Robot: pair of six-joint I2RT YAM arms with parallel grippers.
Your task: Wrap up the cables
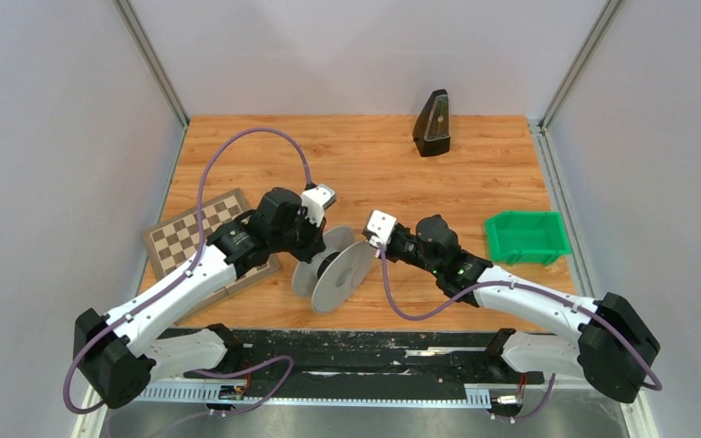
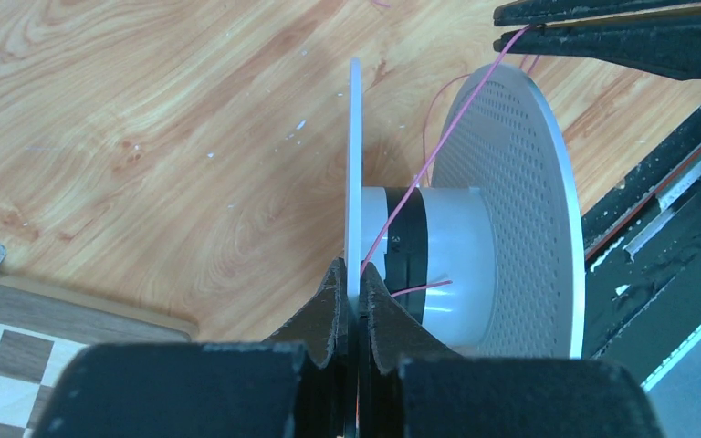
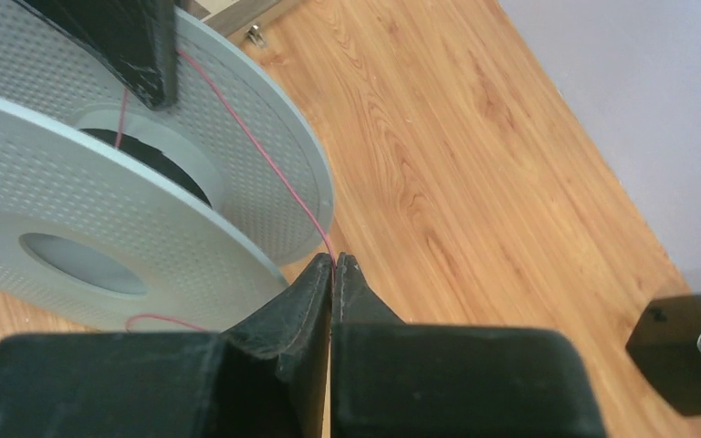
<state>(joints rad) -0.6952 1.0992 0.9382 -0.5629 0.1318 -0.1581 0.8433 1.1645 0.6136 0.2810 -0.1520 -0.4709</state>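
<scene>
Left gripper clamped on flange of spool, upright just ahead of it | right gripper pinching wire, which runs from its tips to hub | hold wire taut, lay turns between flanges, spool steady, don't snag rim

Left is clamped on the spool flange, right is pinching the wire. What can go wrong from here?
1. The pink wire runs nearly straight from the right gripper to the spool; more pull could probably slip it out of the pinch or snap it.
2. The left gripper holds only a thin flange edge, so the spool may twist loose.
</scene>
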